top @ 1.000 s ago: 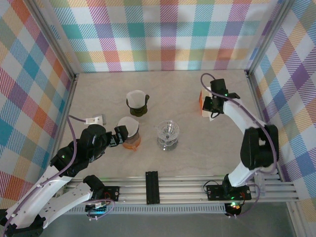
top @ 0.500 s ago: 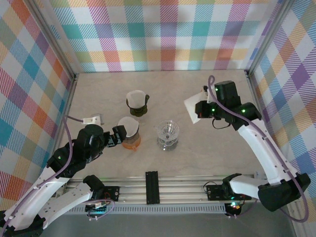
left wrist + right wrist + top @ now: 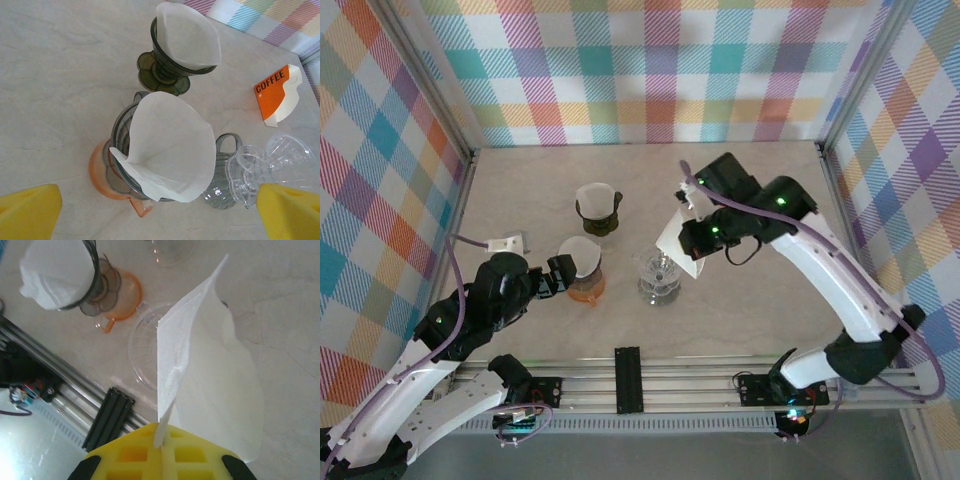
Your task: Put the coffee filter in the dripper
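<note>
Holding: right gripper pinched shut on the coffee filter
Filter place: raised, tilted, over the back-right rim of the clear dripper
Left gripper: jaws spread wide, gripping nothing, left of the clear dripper
</note>
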Tool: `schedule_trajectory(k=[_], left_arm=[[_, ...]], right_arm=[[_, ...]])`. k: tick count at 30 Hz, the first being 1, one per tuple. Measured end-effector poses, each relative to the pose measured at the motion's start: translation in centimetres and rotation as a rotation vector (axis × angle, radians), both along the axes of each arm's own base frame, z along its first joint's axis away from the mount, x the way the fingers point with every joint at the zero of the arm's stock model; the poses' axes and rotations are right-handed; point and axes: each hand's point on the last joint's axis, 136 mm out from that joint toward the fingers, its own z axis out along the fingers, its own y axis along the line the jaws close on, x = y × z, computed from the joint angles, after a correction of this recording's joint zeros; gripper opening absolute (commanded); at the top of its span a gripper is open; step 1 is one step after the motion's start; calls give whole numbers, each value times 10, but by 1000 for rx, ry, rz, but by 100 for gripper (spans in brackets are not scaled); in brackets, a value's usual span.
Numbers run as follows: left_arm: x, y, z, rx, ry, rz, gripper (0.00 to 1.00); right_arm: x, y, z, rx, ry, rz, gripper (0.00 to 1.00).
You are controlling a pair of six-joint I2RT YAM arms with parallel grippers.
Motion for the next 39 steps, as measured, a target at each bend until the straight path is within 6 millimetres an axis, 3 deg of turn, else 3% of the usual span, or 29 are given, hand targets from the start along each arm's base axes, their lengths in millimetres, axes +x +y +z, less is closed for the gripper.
schedule_trajectory(k=[7,18,24,32,39], left_arm=[[-1,-2,0,-8,2,-11,100],[-3,-4,-1,-16,9,-26,100],[-4,-7,-2,-21,15,-37,100],[-4,-10,-4,-24,28,-51,100],[-5,-16,-8,-27,50,-73,100]], right_arm=[[4,12,-26,-174,60,59,0],[13,35,-57,-272,114,117,2],[15,48,-70,-278,132,137,12],[19,66,-73,-227,108,155,11],[20,68,-101,-247,133,150,12]])
